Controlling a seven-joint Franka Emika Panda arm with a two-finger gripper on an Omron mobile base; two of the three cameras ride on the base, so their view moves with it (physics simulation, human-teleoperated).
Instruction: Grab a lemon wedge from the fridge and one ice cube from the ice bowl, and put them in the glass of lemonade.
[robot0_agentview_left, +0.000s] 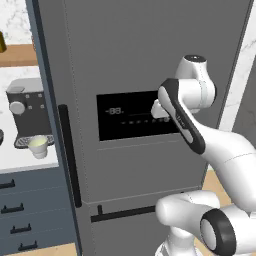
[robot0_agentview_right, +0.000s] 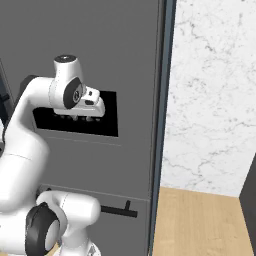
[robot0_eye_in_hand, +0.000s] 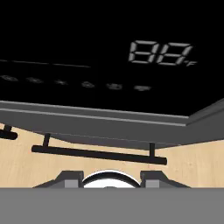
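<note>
The fridge (robot0_agentview_left: 140, 55) stands shut, dark grey, with a black display panel (robot0_agentview_left: 125, 117) and a black vertical bar handle (robot0_agentview_left: 70, 155). My gripper (robot0_agentview_left: 161, 118) hangs right in front of that panel, fingers pointing down. In the right base view the gripper (robot0_agentview_right: 82, 119) sits against the panel (robot0_agentview_right: 107, 117). In the hand view its fingertips (robot0_eye_in_hand: 72, 178) stand apart with nothing between them, above the lower drawer's horizontal handle (robot0_eye_in_hand: 98, 154). The glass of lemonade (robot0_agentview_left: 38, 146), a small pale tumbler, rests on the counter in front of the coffee machine. The lemon wedge is hidden.
A grey coffee machine (robot0_agentview_left: 27, 112) stands on the white counter (robot0_agentview_left: 25, 162) left of the fridge, over dark blue-grey drawers (robot0_agentview_left: 30, 210). A marble wall (robot0_agentview_right: 210, 100) and wooden floor (robot0_agentview_right: 200, 225) lie right of the fridge.
</note>
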